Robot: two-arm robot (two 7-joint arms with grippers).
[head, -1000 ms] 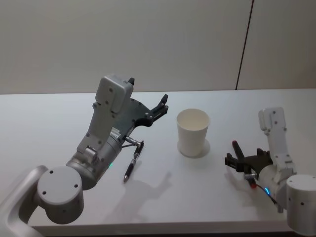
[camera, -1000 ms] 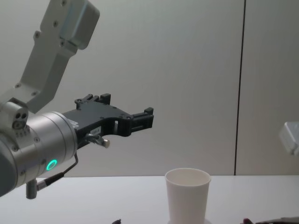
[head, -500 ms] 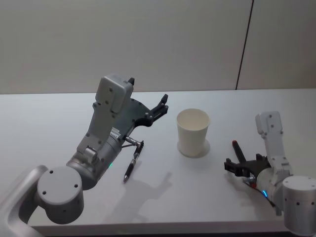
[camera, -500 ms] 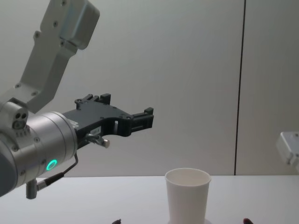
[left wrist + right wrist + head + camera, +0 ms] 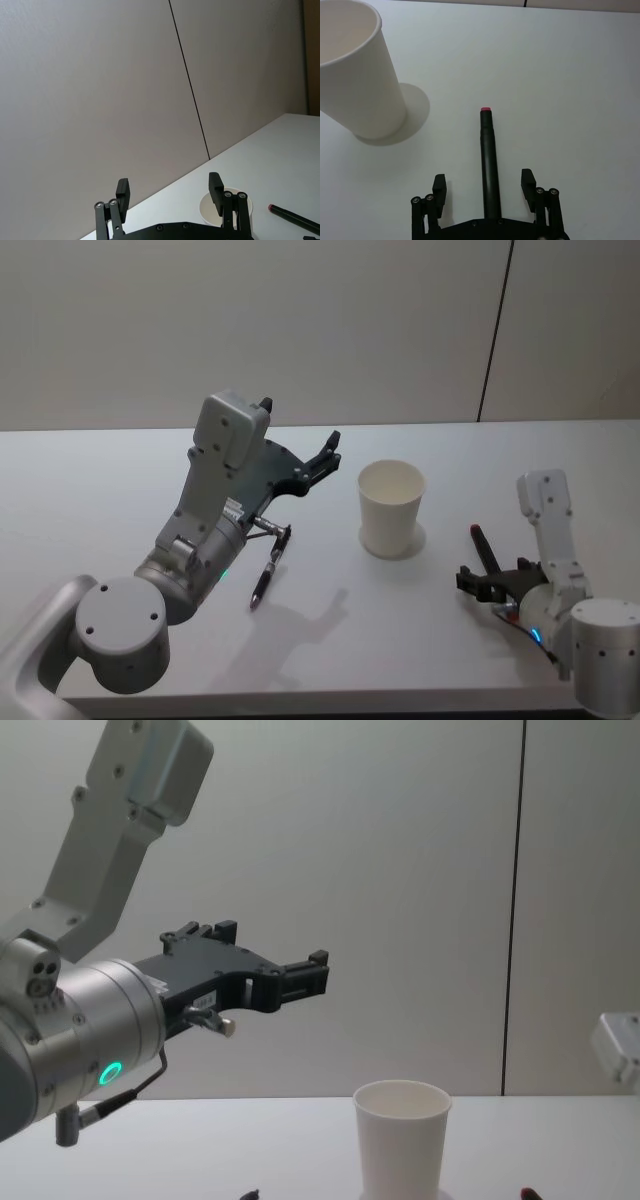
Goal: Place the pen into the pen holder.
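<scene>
the red-tipped pen (image 5: pixel 488 160) lies flat on the desk (image 5: pixel 580 75) between the two fingers of the right tool (image 5: pixel 483 186). its near end runs in under the tool body and its red tip points away from the tool. the fingers (image 5: pixel 439 188) stand wide, one on each side of the barrel and each apart from it, so the tool grips nothing. in the head view the same pen (image 5: pixel 481 543) lies to the right of the pen holder (image 5: pixel 392 508), near it but not touching. the right tool (image 5: pixel 490 578) sits low over the pen's near end, at the front right of the desk.

the pen has a slim black barrel with a small red end. the pen holder is a plain white paper cup standing upright on the desk, mouth up, wider at its rolled rim than at its base.

the right arm is folded low, wrist close to the desk, with the tool directed forward along the pen. the left arm is raised over the desk to the left of the holder. the left tool (image 5: pixel 333 452) is held in the air, pointing forward and to the right, its fingers (image 5: pixel 122 192) wide and empty. a dark pen (image 5: pixel 268 572) lies on the desk under the left arm, left of the holder and apart from it.
</scene>
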